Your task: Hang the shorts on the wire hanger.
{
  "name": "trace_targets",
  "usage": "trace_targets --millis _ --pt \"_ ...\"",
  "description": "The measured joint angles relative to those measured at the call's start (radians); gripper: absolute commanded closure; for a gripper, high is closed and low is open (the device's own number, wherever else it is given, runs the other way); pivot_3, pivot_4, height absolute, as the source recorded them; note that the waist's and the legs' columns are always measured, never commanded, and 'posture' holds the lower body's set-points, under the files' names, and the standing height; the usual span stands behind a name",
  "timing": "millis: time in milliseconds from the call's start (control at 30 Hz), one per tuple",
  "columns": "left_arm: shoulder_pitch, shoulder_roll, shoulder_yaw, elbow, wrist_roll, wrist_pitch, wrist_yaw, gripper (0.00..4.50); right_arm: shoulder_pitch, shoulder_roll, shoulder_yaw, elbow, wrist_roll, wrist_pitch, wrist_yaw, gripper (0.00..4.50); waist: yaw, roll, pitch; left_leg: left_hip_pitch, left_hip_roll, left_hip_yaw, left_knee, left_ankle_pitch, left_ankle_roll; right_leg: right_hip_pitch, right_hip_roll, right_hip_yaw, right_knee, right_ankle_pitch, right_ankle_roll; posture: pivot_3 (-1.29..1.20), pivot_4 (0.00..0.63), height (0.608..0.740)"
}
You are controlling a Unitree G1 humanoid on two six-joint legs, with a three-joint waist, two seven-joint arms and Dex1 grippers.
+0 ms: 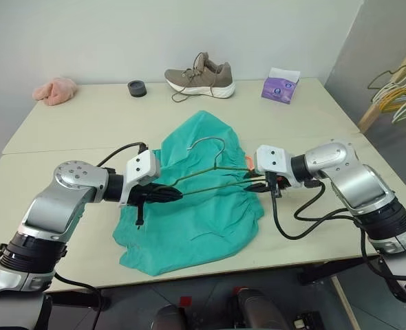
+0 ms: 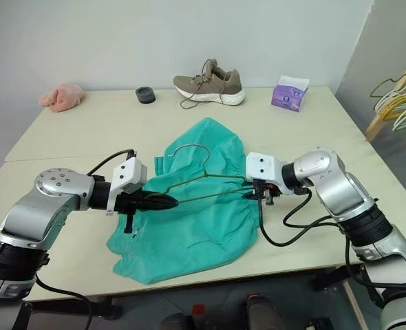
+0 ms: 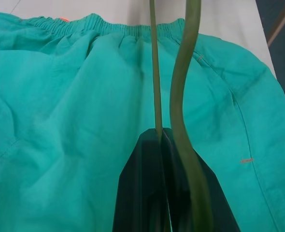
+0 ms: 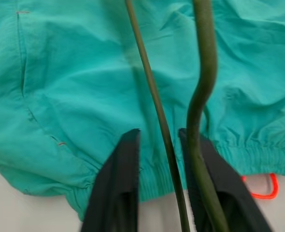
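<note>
Wire hanger (image 1: 210, 175) above shorts (image 1: 196, 220): left jaws pinch it, right jaws spread around it

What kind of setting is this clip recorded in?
Probably an indoor test room: plain tables against a bare wall, with shorts, a sneaker, a tissue box and spare hangers laid out.

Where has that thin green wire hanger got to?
The wire hanger hangs above the teal shorts at the table's middle, between the left gripper, shut on one end, and the right gripper.
</note>
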Motion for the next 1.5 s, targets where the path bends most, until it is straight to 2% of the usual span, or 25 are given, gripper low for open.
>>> trace_targets --millis 33,333,367,433,600,733,867,1100,1267,1500 --pt "0.0 0.0 -0.002 -0.001 0.0 0.0 0.0 4.5 0.0 0.0 0.0 0.002 -0.001 0.0 0.002 4.47 0.0 0.0 0.0 0.0 0.0 0.0 0.0 0.0 0.0 0.0 0.0 0.0 0.0 0.0 0.0 -0.15 0.095 0.74" --pt "-0.006 -0.029 -0.005 0.012 0.021 -0.017 0.01 4.5 0.016 -0.007 -0.004 -0.011 -0.001 0.031 0.017 4.47 0.0 0.0 0.0 0.0 0.0 0.0 0.0 0.0 0.0 0.0 0.0 0.0 0.0 0.0 0.0 -0.16 0.094 0.74" --pt "-0.018 -0.052 -0.004 0.028 0.021 -0.006 0.026 3.98 0.022 -0.011 -0.013 -0.012 -0.001 0.039 0.012 4.5 0.001 0.0 0.0 0.0 0.0 0.0 0.001 0.0 0.0 0.0 0.0 0.0 0.0 0.0 0.0 -0.16 0.095 0.74" --pt "-0.032 -0.083 0.008 0.05 0.016 0.007 0.058 3.49 0.029 -0.013 -0.019 -0.014 -0.001 0.052 0.004 4.5 0.002 -0.001 0.0 -0.001 0.0 -0.001 0.002 0.0 0.0 0.0 0.0 -0.001 0.001 0.0 0.0 -0.16 0.096 0.74" --pt "-0.055 -0.12 0.075 0.058 -0.009 -0.001 0.117 1.93 0.093 -0.012 -0.036 -0.065 0.041 0.104 0.0 4.5 -0.001 0.0 0.0 -0.001 0.0 -0.001 0.001 0.0 0.0 0.0 0.0 0.0 0.001 0.0 0.0 -0.17 0.098 0.74" --pt "-0.052 -0.139 0.152 0.092 -0.063 0.038 0.163 1.93 0.138 -0.051 -0.089 -0.111 0.074 0.157 -0.012 4.5 -0.001 0.0 0.0 -0.001 0.0 -0.001 0.002 0.0 0.0 0.0 0.0 -0.001 0.001 0.0 0.0 -0.17 0.097 0.74" --pt "-0.029 -0.116 0.21 0.103 -0.101 0.069 0.176 1.93 0.195 -0.074 -0.14 -0.147 0.102 0.213 -0.044 4.5 -0.002 0.0 0.0 0.001 0.0 -0.001 0.001 0.0 0.0 0.001 0.0 0.0 0.002 0.0 0.0 -0.17 0.097 0.74" --pt "0.022 -0.073 0.298 0.195 -0.121 0.07 0.186 1.93 0.373 -0.166 -0.321 -0.156 0.173 0.333 -0.11 4.5 -0.001 0.0 0.0 0.001 0.0 -0.001 0.001 0.0 0.0 0.001 -0.001 -0.001 0.0 0.0 0.0 -0.2 0.103 0.74" --pt "0.132 -0.106 0.189 0.192 -0.085 0.043 0.156 1.93 0.499 -0.178 -0.446 -0.105 0.211 0.412 -0.184 4.5 -0.002 0.0 0.0 0.001 -0.001 0.0 0.001 0.0 0.0 0.002 -0.001 0.0 0.0 0.0 0.0 -0.21 0.109 0.74" --pt "0.203 -0.125 0.096 0.138 -0.056 0.017 0.136 1.93 0.566 -0.199 -0.515 -0.049 0.217 0.437 -0.249 4.5 -0.014 -0.001 0.0 0.002 0.0 -0.001 0.001 0.0 0.0 0.002 -0.001 0.0 0.001 0.0 0.0 -0.21 0.113 0.74"
